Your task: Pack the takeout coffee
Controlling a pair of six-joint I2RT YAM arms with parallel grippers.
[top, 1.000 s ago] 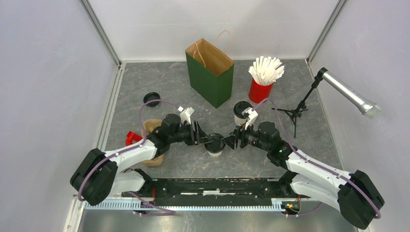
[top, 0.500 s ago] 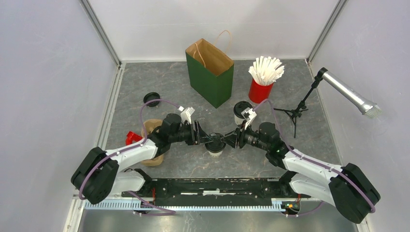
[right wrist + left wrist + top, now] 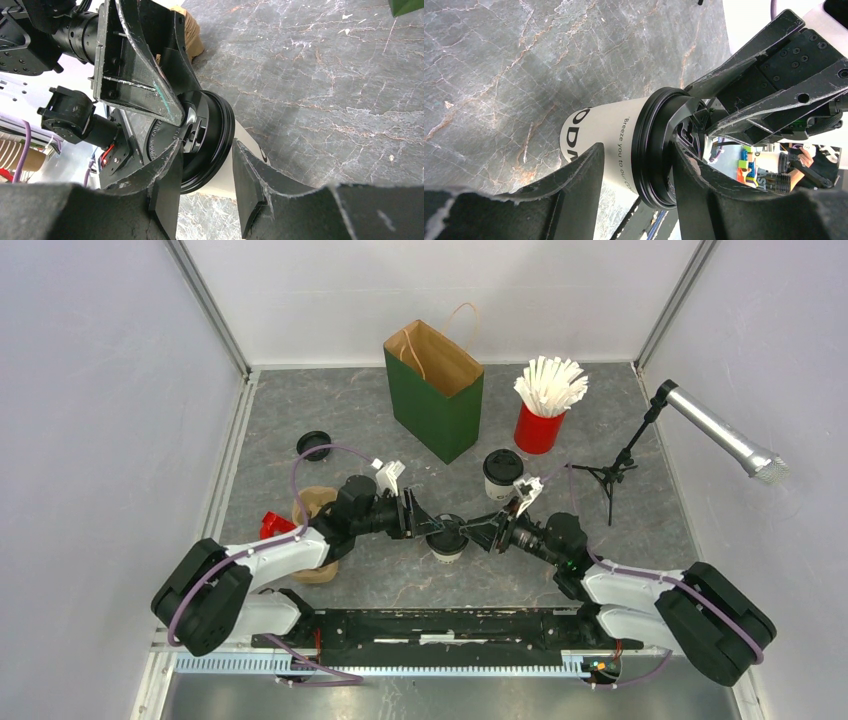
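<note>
Right gripper point(image 3: 480, 531) has swung in and closed partway onto the lidded cup point(image 3: 447, 543). We note left gripper point(image 3: 430, 524) half-open, clamping that cup mid-table. Second cup point(image 3: 500, 472) stands near green bag point(image 3: 437, 405).

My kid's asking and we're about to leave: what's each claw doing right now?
Left claw: closed on the lidded cup in the middle.
Right claw: closed on that same cup, from the opposite side.

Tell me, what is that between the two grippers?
A white paper cup with a black lid, between the left gripper and right gripper. The top view shows it; both wrist views agree.
</note>
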